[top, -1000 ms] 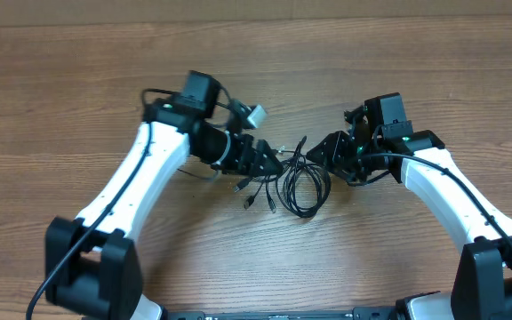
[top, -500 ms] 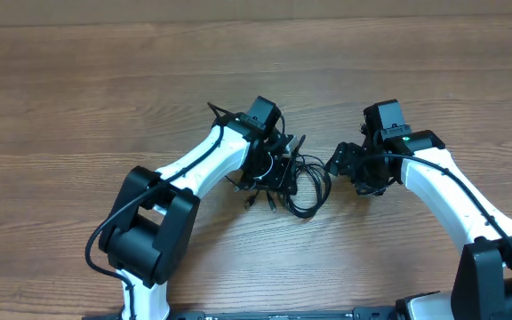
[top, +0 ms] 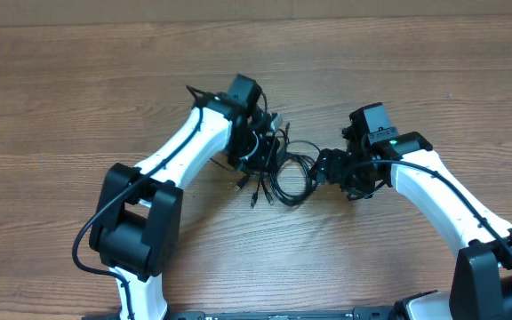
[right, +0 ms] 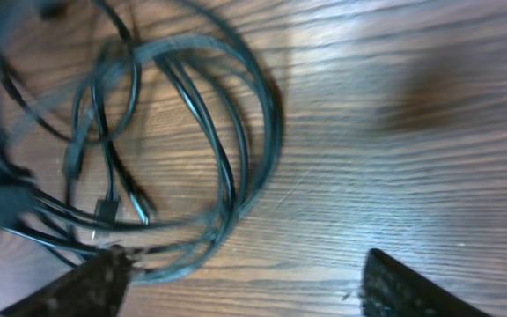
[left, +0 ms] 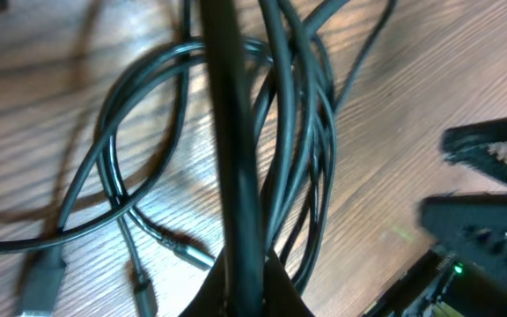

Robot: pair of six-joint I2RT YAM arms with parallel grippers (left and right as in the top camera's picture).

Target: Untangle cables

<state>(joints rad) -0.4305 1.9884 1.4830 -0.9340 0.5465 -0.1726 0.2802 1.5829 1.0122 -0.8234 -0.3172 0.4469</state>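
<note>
1. Grip: the left gripper (left: 246, 295) is pressed together on one strand of the cables (top: 292, 178), which lie mid-frame in the overhead view. Draw that strand slowly toward the upper left.
2. Anchoring: the right gripper (top: 324, 166), fingers spread wide, should pin the bundle's right edge first.
3. Change: the left gripper has closed and lowered; the right has widened and moved left.

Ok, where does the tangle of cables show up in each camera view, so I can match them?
Overhead: cables at the centre of the table.
Left wrist: they fill the left and middle.
Right wrist: upper left.
Shared landmark: the open right hand, just right of the cables overhead, at the right edge in the left wrist view, its fingers along the bottom in the right wrist view.
</note>
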